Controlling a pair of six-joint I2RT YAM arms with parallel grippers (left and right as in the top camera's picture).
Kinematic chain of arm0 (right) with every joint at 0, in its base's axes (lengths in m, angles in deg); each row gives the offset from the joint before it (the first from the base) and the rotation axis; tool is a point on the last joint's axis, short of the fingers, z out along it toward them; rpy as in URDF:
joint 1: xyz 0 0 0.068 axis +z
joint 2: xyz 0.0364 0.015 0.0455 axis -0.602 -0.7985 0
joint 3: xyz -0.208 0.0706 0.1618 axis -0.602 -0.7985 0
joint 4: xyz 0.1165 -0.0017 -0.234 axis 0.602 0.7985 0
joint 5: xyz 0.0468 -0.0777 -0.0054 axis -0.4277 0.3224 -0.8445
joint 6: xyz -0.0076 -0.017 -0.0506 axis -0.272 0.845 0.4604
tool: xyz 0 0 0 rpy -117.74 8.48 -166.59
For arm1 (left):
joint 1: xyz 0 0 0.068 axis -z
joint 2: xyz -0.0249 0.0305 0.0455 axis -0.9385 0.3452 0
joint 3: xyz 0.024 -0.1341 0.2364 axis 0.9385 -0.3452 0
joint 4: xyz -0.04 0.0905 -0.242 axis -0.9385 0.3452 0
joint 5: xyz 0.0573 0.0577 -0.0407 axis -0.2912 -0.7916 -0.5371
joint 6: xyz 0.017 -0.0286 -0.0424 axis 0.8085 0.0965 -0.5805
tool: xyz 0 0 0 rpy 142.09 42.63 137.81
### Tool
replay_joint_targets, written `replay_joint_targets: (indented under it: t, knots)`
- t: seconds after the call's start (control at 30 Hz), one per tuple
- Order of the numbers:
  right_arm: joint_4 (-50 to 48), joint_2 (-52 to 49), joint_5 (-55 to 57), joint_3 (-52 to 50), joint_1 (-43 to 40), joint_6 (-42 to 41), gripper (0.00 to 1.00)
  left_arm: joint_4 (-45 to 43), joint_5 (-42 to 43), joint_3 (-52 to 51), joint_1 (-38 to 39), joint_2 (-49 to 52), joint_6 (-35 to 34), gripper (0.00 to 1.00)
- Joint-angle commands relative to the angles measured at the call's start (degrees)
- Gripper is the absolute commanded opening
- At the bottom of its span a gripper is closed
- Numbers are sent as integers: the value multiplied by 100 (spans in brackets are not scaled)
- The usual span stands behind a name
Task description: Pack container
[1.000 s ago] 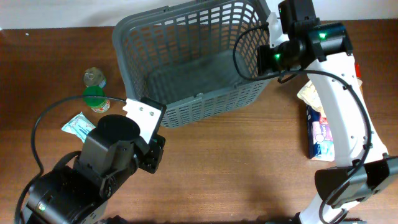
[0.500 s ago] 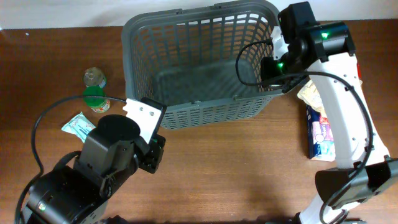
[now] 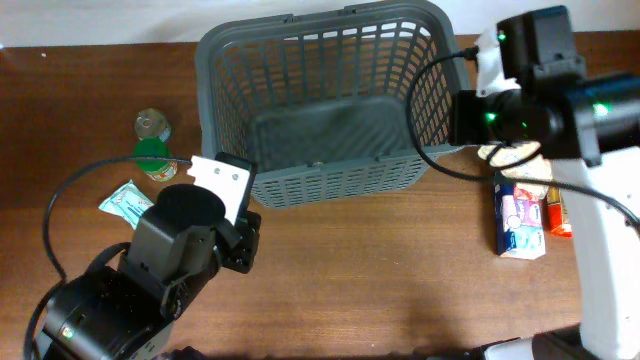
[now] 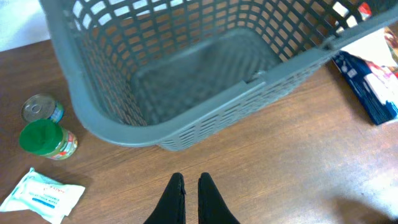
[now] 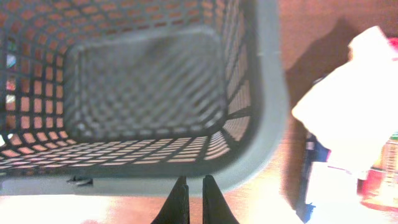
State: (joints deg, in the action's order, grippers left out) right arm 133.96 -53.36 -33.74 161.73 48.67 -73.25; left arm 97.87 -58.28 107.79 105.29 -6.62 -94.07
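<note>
The dark-grey lattice basket [image 3: 222, 60] stands flat and empty at the back middle of the table. It also shows in the left wrist view [image 4: 118, 127] and the right wrist view [image 5: 270, 93]. My left gripper [image 4: 189, 182] is shut and empty, high over the table just in front of the basket's front wall. My right gripper [image 5: 193, 182] is shut and empty, held high above the basket's front right rim, not touching it. In the overhead view both grippers' fingers are hidden under their wrists.
Left of the basket are a tin can [image 3: 150, 124], a green-lidded jar [image 3: 152, 158] and a white packet [image 3: 125, 200]. Right of it lie a white bag [image 3: 505, 155], a blue box [image 3: 518, 215] and a red item [image 3: 558, 212].
The basket, tilted and pushed at its right rim by my right gripper, has shifted right and now stands flat. My right gripper has left the basket and moved up and to the right. My left arm is starting to move left.
</note>
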Motion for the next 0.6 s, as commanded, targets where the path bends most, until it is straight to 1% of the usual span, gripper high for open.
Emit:
replay_joint_targets:
  t: [0.0,0.03,0.13,0.27,0.33,0.37,0.4,0.5,0.57]
  knots:
    - [-111,57,527,87,-55,-68,4,52,-616,-15,-46,2,-581,2]
    - [-184,15,509,85,-125,-68,4,68,-890,-15,-46,2,-802,2]
    - [-293,-105,505,85,-284,-70,4,61,-1488,-15,-46,2,-1147,2]
    - [-444,-186,518,85,-540,-66,4,63,-1980,-15,-269,2,-1558,2]
    - [-531,-199,549,85,-752,-42,4,44,-1980,-15,-579,2,-1775,2]
    - [-566,-199,533,85,-975,-44,4,42,-1956,-15,-925,2,-1952,2]
    - [-575,-201,487,85,-1110,-44,4,37,-1919,-15,-1088,2,-2011,2]
    - [-614,-214,-52,85,-1488,127,4,-26,-1495,-17,-1733,17,-2000,2]
    - [-640,-225,-619,85,-1690,339,4,-87,-1088,-17,-2135,76,-1810,2]
